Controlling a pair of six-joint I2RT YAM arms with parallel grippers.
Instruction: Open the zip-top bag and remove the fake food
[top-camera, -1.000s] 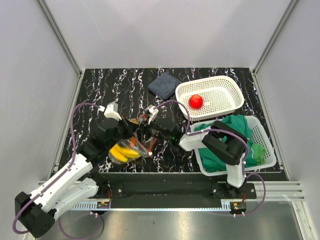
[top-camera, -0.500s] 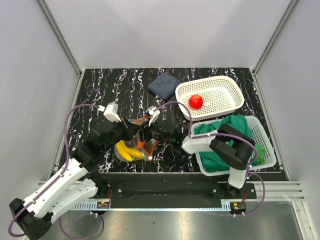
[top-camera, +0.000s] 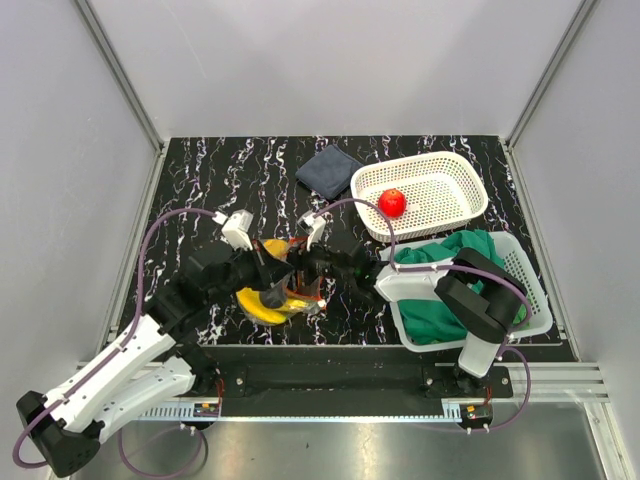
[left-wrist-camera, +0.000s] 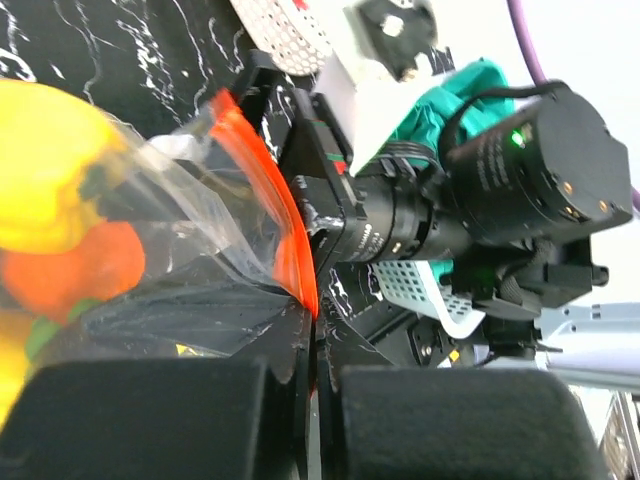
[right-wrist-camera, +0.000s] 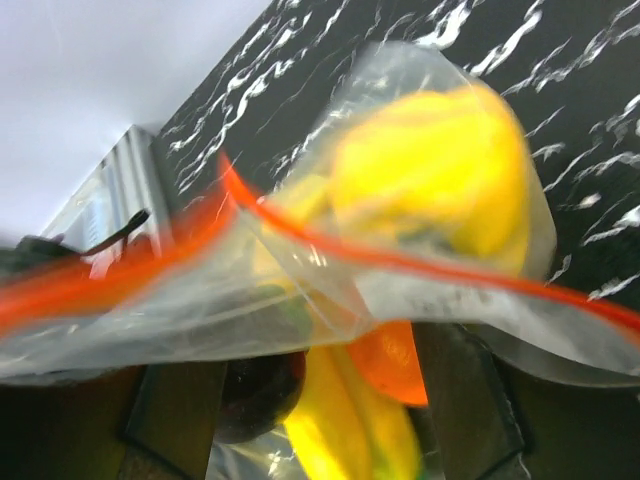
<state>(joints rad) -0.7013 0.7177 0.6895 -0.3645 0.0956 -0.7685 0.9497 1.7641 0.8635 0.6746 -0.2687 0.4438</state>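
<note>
Since a second ago both grippers and the zip-top bag (top-camera: 285, 290) had shifted right. The right arm's elbow had swung out over the near basket (top-camera: 540, 300).

Top view: the bag sat left of table centre, between the two arms. The left gripper (top-camera: 266, 274) was at its left side and the right gripper (top-camera: 304, 262) at its far-right edge. The fake food (top-camera: 262, 304) was mostly inside, with yellow bananas showing at the near side. The red apple (top-camera: 392, 203) was already out, in the far white basket (top-camera: 450, 195). The dark blue cloth (top-camera: 330, 168) and green cloth (top-camera: 450, 275) lay well apart from the work.

Left wrist view: the left fingers were closed tight on bag film at the end of the red-orange zip strip (left-wrist-camera: 268, 205). The strip ran from that pinch toward the right gripper's black finger, touching or just beside it; I couldn't tell which. A yellow pepper piece (left-wrist-camera: 45, 165) and an orange (left-wrist-camera: 75, 268) lay inside, left of the strip.

Right wrist view, blurred: the strip's two tracks looked parted, so the mouth was at least partly open toward the right gripper. Its fingers (right-wrist-camera: 465, 400) stood apart, with nothing clamped that I could see. The bananas, orange and a dark round fruit (right-wrist-camera: 255, 395) sat just beyond them, behind film.

My read: the right arm was the free and nearer one. The food lay straight ahead of it, with the strip's long axis crosswise to its reach. The left arm was only anchoring.
</note>
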